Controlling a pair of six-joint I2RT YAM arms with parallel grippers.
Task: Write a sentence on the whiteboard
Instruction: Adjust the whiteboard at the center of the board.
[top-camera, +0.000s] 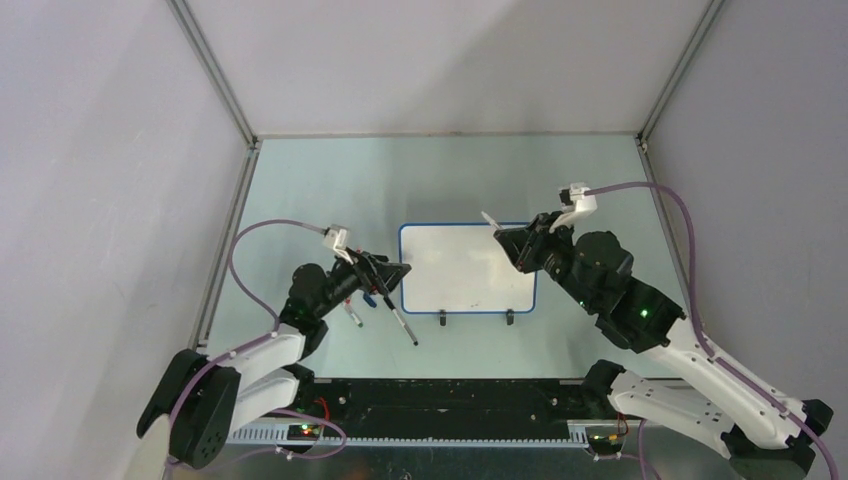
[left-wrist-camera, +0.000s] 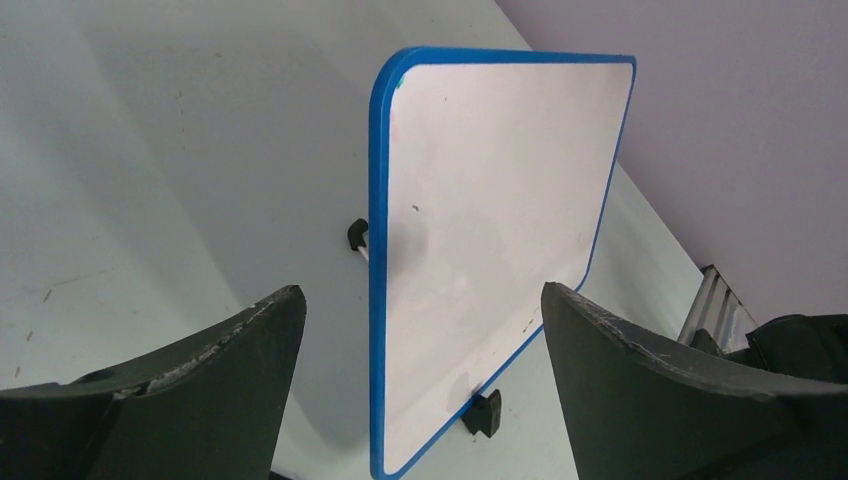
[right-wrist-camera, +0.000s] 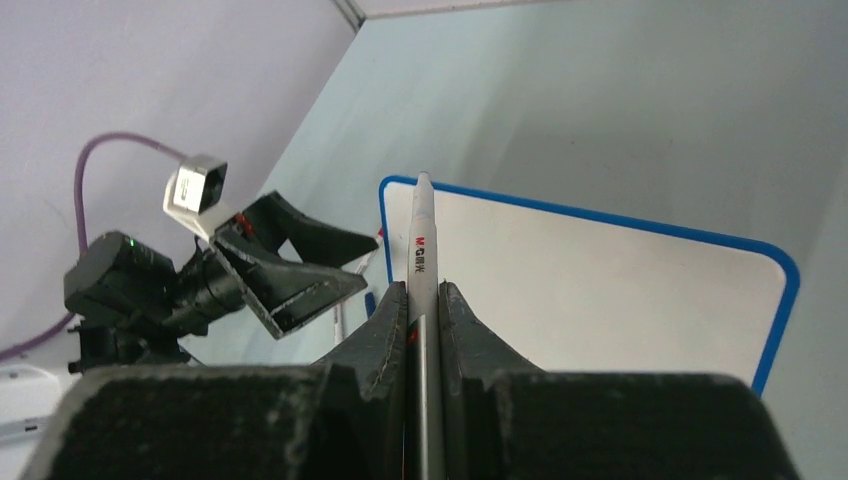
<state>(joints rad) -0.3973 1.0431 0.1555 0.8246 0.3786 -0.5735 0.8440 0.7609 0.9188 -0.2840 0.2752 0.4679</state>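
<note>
1. The whiteboard (top-camera: 467, 268) lies face up in the middle of the bench (top-camera: 330, 190), its two black clip feet on the long edge nearest the arms; its surface is bare apart from faint smudges, so no word of the sentence is on it yet
2. The right gripper (right-wrist-camera: 424, 290) hovers over the board's far right corner, its jaws clenched on a pale pen (right-wrist-camera: 422, 240) whose tip points across the board toward the left side; I cannot tell whether the cap is on
3. The left gripper (left-wrist-camera: 420, 295) sits just beside the board's left edge with its jaws released and holding nothing, the board framed between them in the wrist view
4. A few spare markers (top-camera: 403, 322) lie on the bench beside the left arm, apart from the board
5. The step in hand looks like bringing the tip down for the first letter; start near the upper left corner so three lines fit
6. Keep the pen steep and the pressure light and even, since a glossy board will likely slide under a hard push
7. The left jaws could pin the rim to steady it, staying clear of the writing area
</note>
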